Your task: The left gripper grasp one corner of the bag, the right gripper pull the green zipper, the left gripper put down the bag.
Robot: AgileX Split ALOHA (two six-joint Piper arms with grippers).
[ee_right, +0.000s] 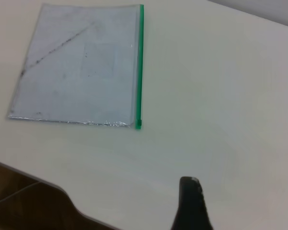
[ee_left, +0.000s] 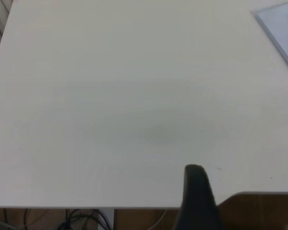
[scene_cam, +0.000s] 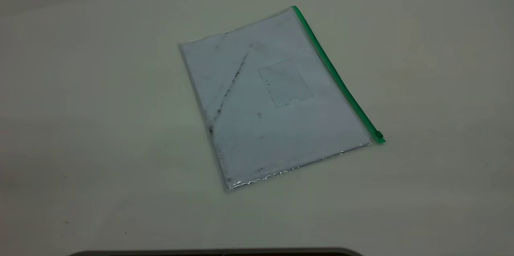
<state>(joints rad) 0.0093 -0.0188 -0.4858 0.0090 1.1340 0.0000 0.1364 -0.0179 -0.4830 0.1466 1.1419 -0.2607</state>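
A dark rounded edge (scene_cam: 217,252) is seen nearest the camera in the exterior view, at the near rim of the pale surface (scene_cam: 80,127); beyond it, near the middle of the surface, the bag (scene_cam: 273,99) is laid flat, turned at an angle to the surface's edges; white paper is seen through the clear plastic, crossed by a dark diagonal smudge line (scene_cam: 229,89), and a small rectangular card pocket (scene_cam: 286,84) is set near the bag's middle. The green zipper (scene_cam: 335,73) is run along the long edge on the right-hand side of the bag; its small slider tab (scene_cam: 378,134) is found at the near end of that edge, at the bag's near right corner; the near short edge is marked by a glinting seam.

No arm is shown in the exterior view. In the left wrist view only a black tip of the left claw (ee_left: 197,191) is seen, held above the bare surface close to its edge, well apart from the bag, of which just one corner (ee_left: 281,28) is caught; whether this claw is released or clenched cannot be told. In the right wrist view a black tip of the right claw (ee_right: 192,203) is likewise seen over the surface near its rim, well apart from the bag (ee_right: 81,67) and from the green zipper (ee_right: 140,62); its state cannot be told either; nothing is seen grasped by either claw.
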